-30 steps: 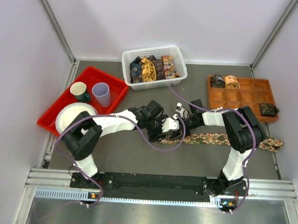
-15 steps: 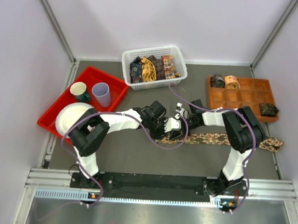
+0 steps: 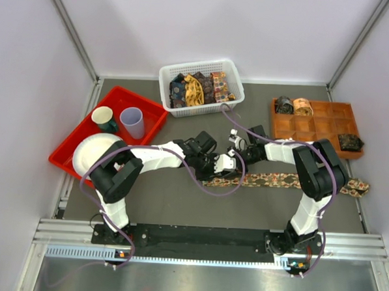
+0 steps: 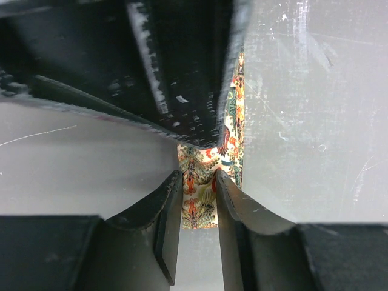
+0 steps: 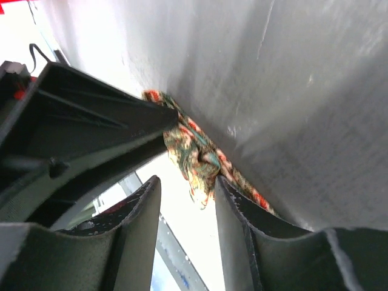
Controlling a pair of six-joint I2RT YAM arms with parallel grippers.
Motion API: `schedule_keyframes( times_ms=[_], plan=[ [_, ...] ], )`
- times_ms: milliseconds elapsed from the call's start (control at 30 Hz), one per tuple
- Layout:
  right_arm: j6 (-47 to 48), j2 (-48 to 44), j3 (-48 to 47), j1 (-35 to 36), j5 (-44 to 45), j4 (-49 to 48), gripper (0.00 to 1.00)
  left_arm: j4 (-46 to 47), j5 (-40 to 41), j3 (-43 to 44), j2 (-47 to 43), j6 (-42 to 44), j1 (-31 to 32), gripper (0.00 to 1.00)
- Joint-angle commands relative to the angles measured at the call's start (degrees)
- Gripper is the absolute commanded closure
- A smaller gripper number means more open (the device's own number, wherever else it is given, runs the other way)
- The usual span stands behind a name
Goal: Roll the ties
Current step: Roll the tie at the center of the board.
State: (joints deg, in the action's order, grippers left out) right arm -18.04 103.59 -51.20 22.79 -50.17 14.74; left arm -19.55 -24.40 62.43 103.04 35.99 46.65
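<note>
Left wrist view: left claw (image 4: 199, 188) pinches the narrow end of the tan-olive tie (image 4: 195, 163), which trails flat across the desk (image 3: 178, 203). Right claw (image 5: 187, 185) stands slightly open around a bunched fold. The fabric looks light, limp and likely slippery, so hold it at the end.

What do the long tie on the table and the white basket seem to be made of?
The tie looks like thin woven fabric, matte, printed with orange-red motifs; it creases and bunches softly at one end. The white basket looks like moulded plastic, slightly glossy, with slotted walls.
</note>
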Motion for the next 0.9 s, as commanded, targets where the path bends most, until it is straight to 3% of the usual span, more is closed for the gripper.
schedule_keyframes(
  times_ms=[0,133,167,233,267,367,600,733,867],
  plan=[
    [0.73,1.26,-2.76,0.42,0.07,-0.41,0.61,-0.31,0.23,-0.91,0.23,1.45,0.02,0.67],
    [1.69,2.40,-2.50,0.94,1.21,-0.77,0.72,-0.22,0.23,-0.91,0.40,1.54,0.02,0.67],
    [1.78,2.58,-2.41,0.94,1.30,-0.77,0.81,-0.22,0.32,-0.91,0.49,1.28,0.02,0.66],
    [2.74,2.84,-2.24,0.94,2.61,-0.33,0.90,-0.49,0.76,-0.91,0.32,0.93,0.02,0.62],
    [3.18,2.76,-2.15,0.94,3.41,-0.15,1.00,-0.75,0.85,-1.00,-0.12,0.84,-0.07,0.55],
    [4.42,3.19,-1.80,1.03,5.61,0.64,1.00,-1.98,0.33,-1.88,-2.22,1.71,-0.60,0.43],
    [4.33,3.81,-1.18,1.03,7.10,0.73,1.00,-5.23,-0.82,-3.90,-5.31,4.79,-0.86,0.31],
    [4.24,4.16,-1.10,1.03,7.19,0.46,1.00,-3.92,0.14,-4.34,-4.43,4.27,-0.86,0.31],
    [4.42,4.16,-1.09,1.03,7.72,0.55,1.00,-3.04,0.94,-2.76,-2.94,3.74,-0.86,0.38]
  ],
)
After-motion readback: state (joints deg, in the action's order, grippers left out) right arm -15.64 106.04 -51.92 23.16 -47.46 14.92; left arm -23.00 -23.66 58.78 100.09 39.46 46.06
